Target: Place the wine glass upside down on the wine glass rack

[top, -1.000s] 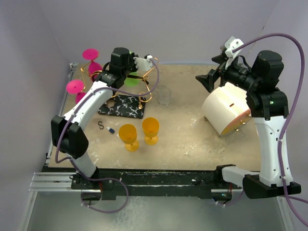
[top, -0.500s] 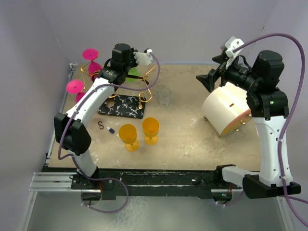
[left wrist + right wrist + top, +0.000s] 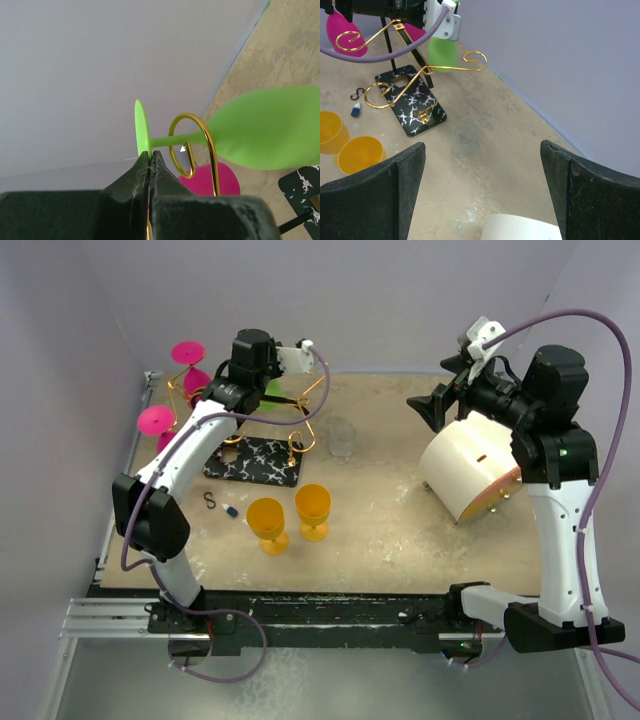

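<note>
My left gripper (image 3: 150,155) is shut on the rim of the green wine glass's (image 3: 265,130) flat foot. The glass hangs upside down, and its stem passes through a gold spiral curl (image 3: 200,131) of the wine glass rack. From above, the left gripper (image 3: 268,375) is at the rack's (image 3: 300,430) far upper arm, with the green glass (image 3: 275,390) showing just under it. The rack's black marbled base (image 3: 255,460) rests on the table. At the far right my right gripper (image 3: 440,405) is raised and open, with nothing between its fingers (image 3: 481,145).
Two pink glasses (image 3: 187,353) (image 3: 155,420) hang on the rack's left side. Two yellow glasses (image 3: 267,520) (image 3: 313,505) stand in front of the base. A small clear glass (image 3: 342,437) stands right of the rack. A white cylinder (image 3: 465,470) lies under the right arm.
My left gripper has carried the green glass a little left and back, up against the rack's upper arm. The right arm has not moved.
</note>
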